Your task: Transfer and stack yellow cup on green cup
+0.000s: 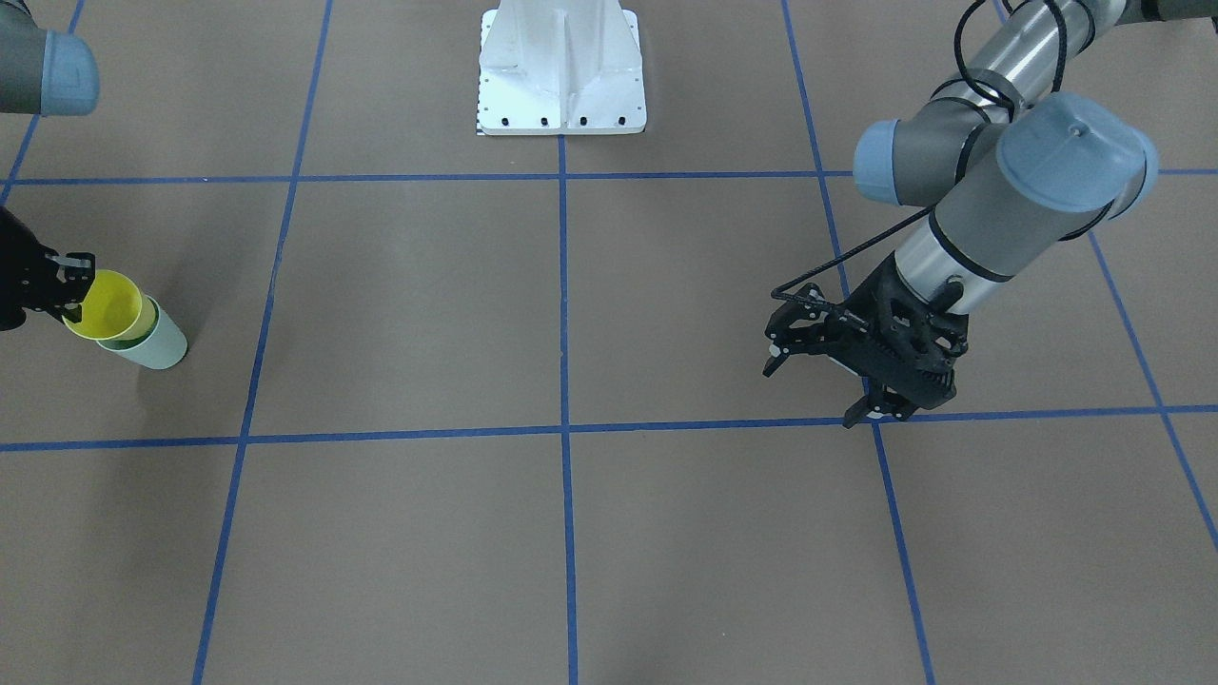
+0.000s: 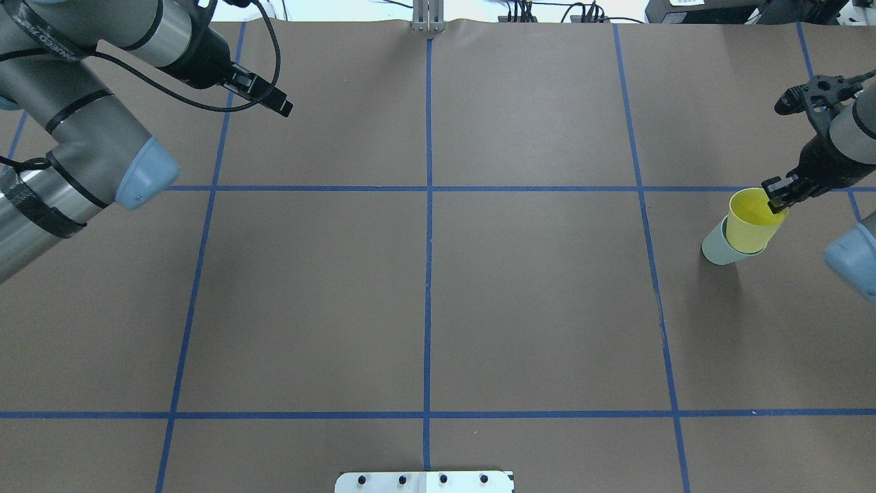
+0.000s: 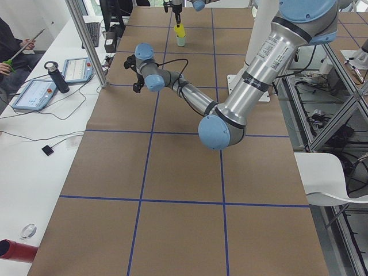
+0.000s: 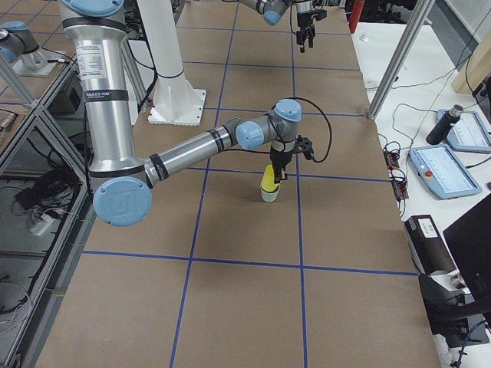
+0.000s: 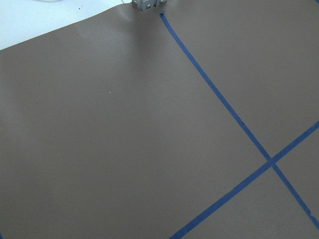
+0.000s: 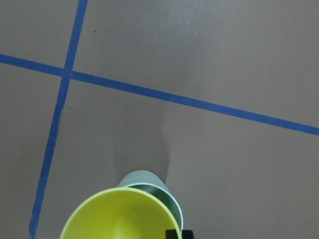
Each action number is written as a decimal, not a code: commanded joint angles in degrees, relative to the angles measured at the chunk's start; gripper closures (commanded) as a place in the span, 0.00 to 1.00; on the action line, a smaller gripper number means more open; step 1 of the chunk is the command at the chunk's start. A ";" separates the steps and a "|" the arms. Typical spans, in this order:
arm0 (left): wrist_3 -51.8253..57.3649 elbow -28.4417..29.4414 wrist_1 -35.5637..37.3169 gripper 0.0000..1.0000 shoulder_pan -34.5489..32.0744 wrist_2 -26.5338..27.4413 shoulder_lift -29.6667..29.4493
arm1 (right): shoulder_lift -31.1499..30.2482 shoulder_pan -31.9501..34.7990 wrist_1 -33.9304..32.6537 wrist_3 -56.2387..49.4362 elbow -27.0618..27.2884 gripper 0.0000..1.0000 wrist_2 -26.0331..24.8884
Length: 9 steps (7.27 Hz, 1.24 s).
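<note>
The yellow cup (image 2: 751,224) sits tilted with its base inside the pale green cup (image 2: 717,250), which stands on the table's right side. My right gripper (image 2: 777,198) is shut on the yellow cup's rim, one finger inside the cup. The front view shows the same: yellow cup (image 1: 107,304), green cup (image 1: 160,346), right gripper (image 1: 72,287). The right wrist view looks down into the yellow cup (image 6: 119,216) with the green cup's rim (image 6: 158,191) behind it. My left gripper (image 1: 814,392) is open and empty, above the far left of the table (image 2: 272,97).
The white robot base plate (image 1: 561,86) is at the near middle edge. Blue tape lines (image 2: 429,205) grid the brown table. A side bench with tablets and a bottle (image 3: 56,77) runs along the far edge, with a person (image 3: 11,49) seated there.
</note>
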 commanded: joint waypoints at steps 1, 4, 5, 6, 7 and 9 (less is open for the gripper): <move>0.00 -0.05 0.09 0.00 0.00 0.00 -0.07 | 0.08 -0.07 0.00 0.06 -0.32 0.32 -0.29; 0.00 0.03 0.61 0.00 -1.05 0.00 0.02 | 0.26 1.15 0.00 0.06 0.38 0.01 0.23; 0.00 0.21 0.70 0.00 -2.36 -0.70 0.02 | 0.17 3.16 0.00 0.06 0.56 0.01 0.23; 0.87 0.82 1.75 0.00 -4.20 -1.92 0.02 | 0.08 5.27 0.00 0.06 0.47 0.01 0.23; 4.88 1.09 4.89 0.00 -6.31 -2.37 0.02 | -0.27 7.47 -0.17 0.14 0.38 0.01 0.23; 17.25 1.18 15.59 0.00 -12.36 -2.37 -0.15 | -1.06 11.42 -0.18 0.06 0.29 0.01 2.58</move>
